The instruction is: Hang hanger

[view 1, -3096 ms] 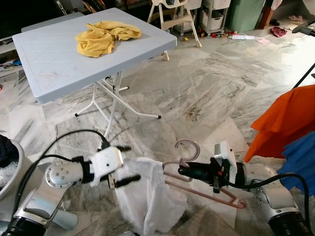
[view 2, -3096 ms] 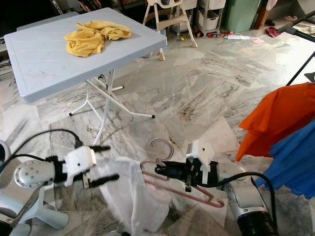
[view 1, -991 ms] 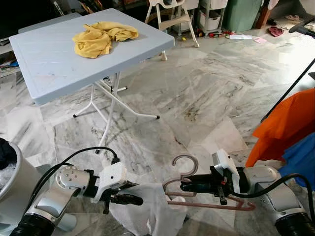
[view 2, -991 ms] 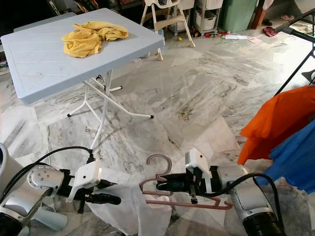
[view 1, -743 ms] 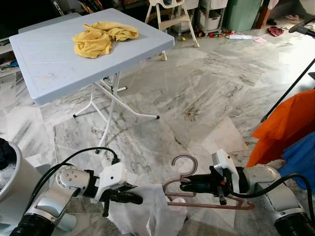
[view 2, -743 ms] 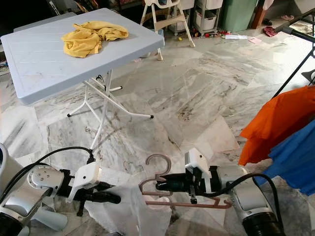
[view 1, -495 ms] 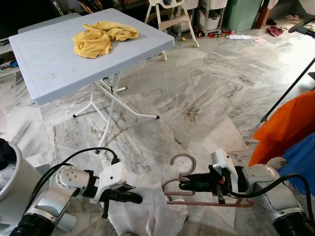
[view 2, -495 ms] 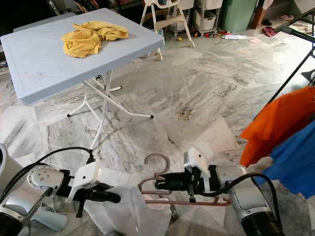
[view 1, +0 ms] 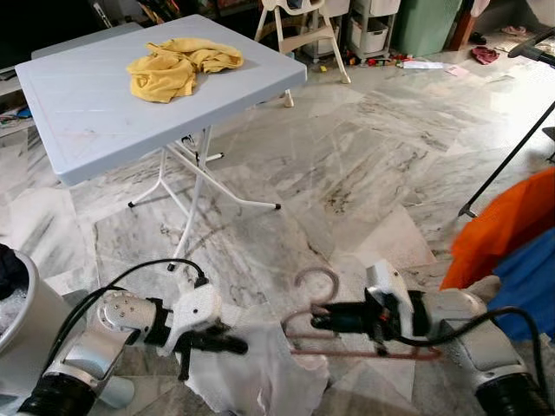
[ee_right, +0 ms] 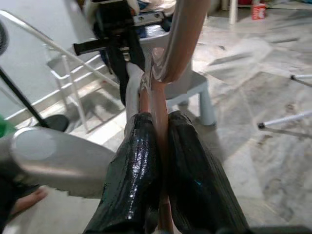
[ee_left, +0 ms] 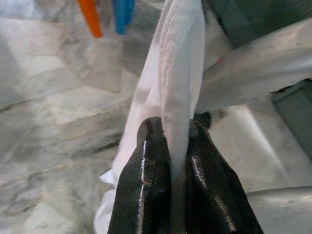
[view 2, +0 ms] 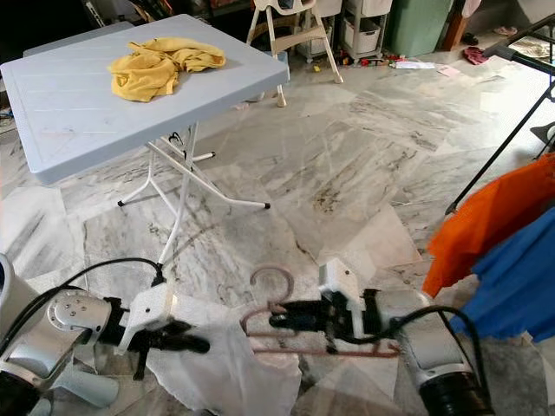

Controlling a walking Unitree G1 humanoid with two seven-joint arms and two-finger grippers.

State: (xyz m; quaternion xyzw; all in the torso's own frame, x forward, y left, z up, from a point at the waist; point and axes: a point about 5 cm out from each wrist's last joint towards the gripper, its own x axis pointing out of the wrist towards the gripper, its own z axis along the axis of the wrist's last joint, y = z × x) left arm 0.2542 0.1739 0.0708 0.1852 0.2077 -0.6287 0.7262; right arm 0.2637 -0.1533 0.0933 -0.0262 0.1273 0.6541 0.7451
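Right, my right gripper [view 1: 323,320] was clenched on the pink hanger [view 1: 364,351] at its neck, bar lying crosswise low before me, rack clothes [view 1: 507,234] off right. Left gripper [view 1: 227,345] pinched the white cloth [view 1: 260,373]; the wrist views confirmed both clamps.

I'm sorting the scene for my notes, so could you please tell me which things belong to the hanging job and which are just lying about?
In use: pink hanger, white garment, right end effector, left end effector.

Lying about: yellow cloth, grey folding table, orange garment, blue garment.
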